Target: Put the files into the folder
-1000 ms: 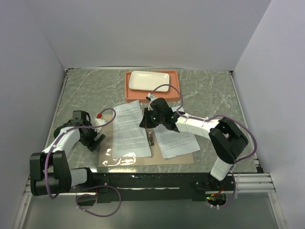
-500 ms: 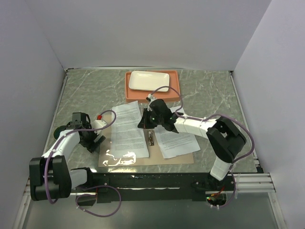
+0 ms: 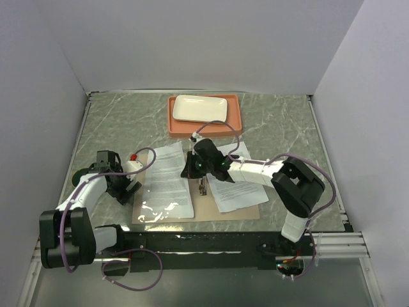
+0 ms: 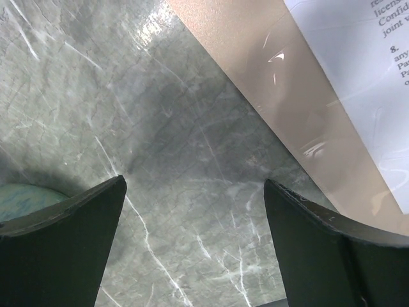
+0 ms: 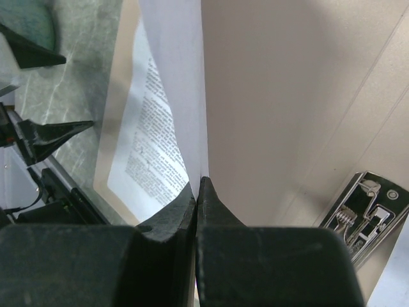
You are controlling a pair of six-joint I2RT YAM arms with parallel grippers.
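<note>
The right end effector (image 5: 198,187) is clenched on the edge of one sheet (image 5: 176,77), which stretches ahead of it over the open folder (image 5: 275,96). The clip (image 5: 361,204) is just to its right, and the other sheet (image 3: 238,187) lies behind it. The left end effector (image 4: 195,211) gapes wide over bare desk (image 4: 128,115).

The clip (image 5: 365,212) runs off the right wrist view's edge; overhead, print on the files (image 3: 169,182) is illegibly small
</note>
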